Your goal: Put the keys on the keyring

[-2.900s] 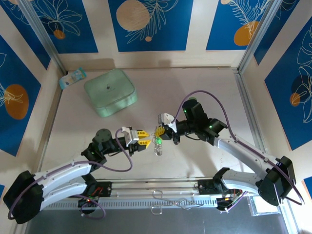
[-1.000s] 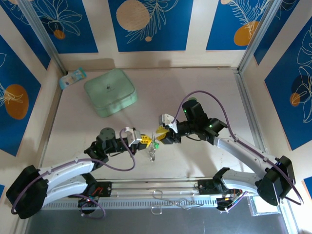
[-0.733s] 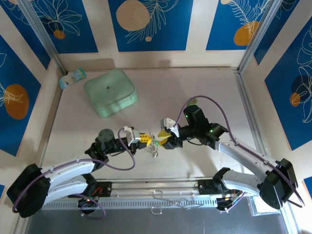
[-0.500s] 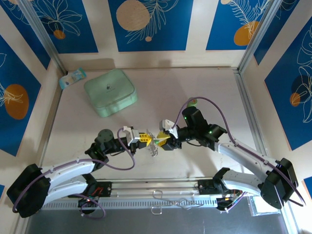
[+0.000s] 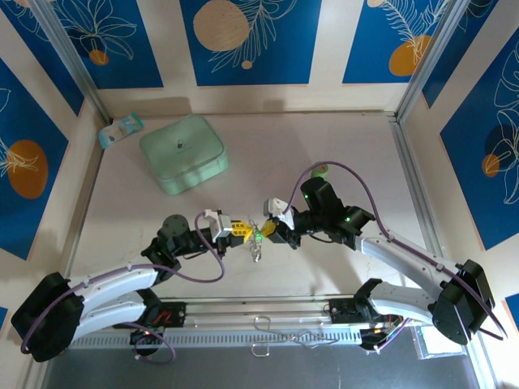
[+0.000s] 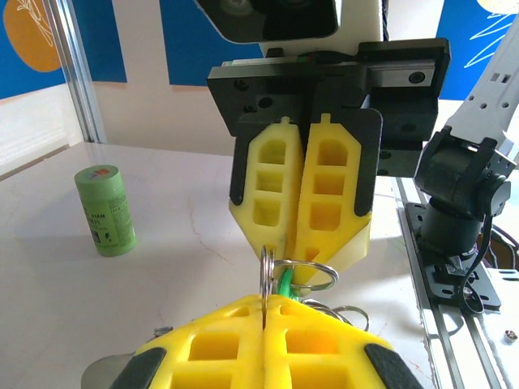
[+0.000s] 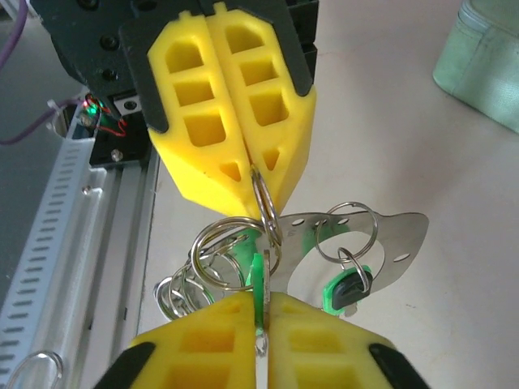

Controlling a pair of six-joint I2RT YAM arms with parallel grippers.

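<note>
Between both arms, the left gripper (image 6: 265, 303) is pinching the keyring (image 7: 389, 231); the right gripper (image 7: 258, 306) is clamping one green key (image 7: 258, 277), its blade hidden.

No words can be read here. The green tube (image 6: 105, 210) has a label with small dark print (too blurry to read), and the little packet (image 5: 122, 130) has tiny marks.

The right gripper (image 5: 264, 230) has come down. Its jaws, parted a moment ago, now pinch shut on a green key (image 7: 258, 279). The keyring (image 5: 256, 243) hangs in about the same place as before. The green cylinder (image 5: 321, 171) now shows behind the right arm (image 5: 381, 243).
</note>
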